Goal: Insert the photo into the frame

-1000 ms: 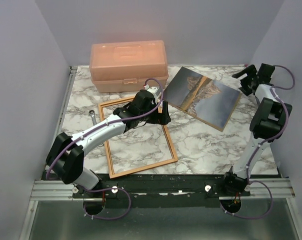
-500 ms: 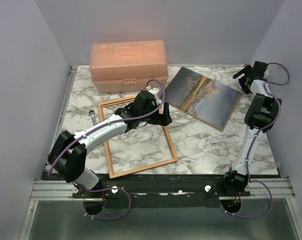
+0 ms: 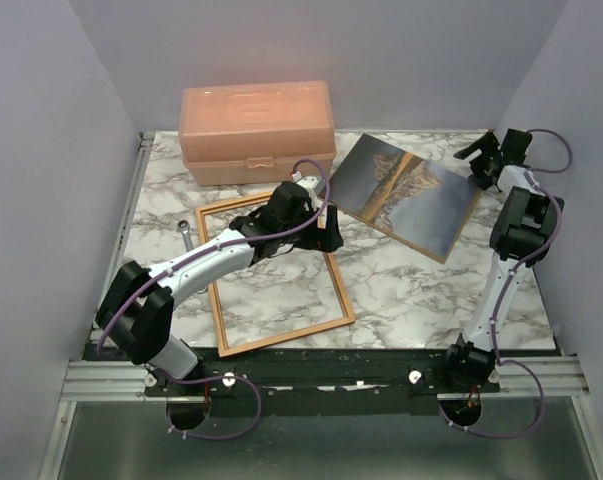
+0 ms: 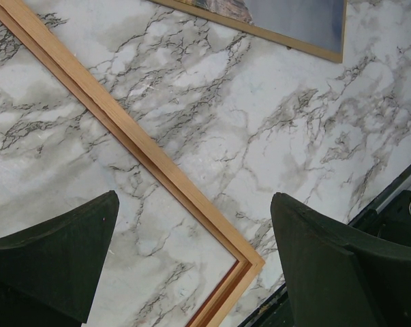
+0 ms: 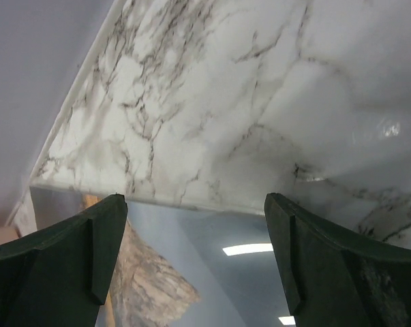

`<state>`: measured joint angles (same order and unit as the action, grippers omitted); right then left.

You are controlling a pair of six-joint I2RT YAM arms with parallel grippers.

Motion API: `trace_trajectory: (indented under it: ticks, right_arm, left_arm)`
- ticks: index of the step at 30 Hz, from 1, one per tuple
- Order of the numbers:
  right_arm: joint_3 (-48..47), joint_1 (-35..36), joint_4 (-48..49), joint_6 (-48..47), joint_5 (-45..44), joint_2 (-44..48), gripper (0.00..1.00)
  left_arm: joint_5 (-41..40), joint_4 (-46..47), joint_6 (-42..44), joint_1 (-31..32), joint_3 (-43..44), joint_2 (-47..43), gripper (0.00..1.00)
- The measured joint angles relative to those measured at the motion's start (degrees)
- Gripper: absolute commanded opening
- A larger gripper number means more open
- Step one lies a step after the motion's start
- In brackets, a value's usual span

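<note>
Overhead, the left hand (image 3: pixel 324 235) hides the frame (image 3: pixel 281 335) at its far right corner.

Orange-brown frame (image 3: pixel 287 335) (white, grey-veined table (image 3: pixel 411 290))

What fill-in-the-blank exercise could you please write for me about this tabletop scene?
The photo lies picture side ____.
Inside the frame only bare marble ____ shows.
The left gripper hangs over the frame's edge, jaws ____.
The right gripper, jaws open, is nearest the ____.
Missing: up; table; open; photo.
</note>
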<state>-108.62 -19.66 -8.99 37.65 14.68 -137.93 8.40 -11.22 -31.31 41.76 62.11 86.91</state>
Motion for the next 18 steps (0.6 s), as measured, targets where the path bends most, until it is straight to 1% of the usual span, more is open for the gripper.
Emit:
trace_trajectory:
  ticks: [5,13,18]
  right_arm:
    - [7.7,-0.3,2.8,2.0,2.3,4.5,0.90]
    - [10.4,-0.7,2.1,2.9,4.9,6.7,0.89]
    - [16.2,-0.7,2.0,2.8,5.2,10.5,0.89]
  left_arm:
    - [0.0,0.0,0.0,0.0,-0.4,0.0,0.96]
    - [0.0,0.0,0.0,0.0,-1.0,0.0,0.96]
    - [0.0,0.0,0.0,0.0,-1.1,0.0,0.96]
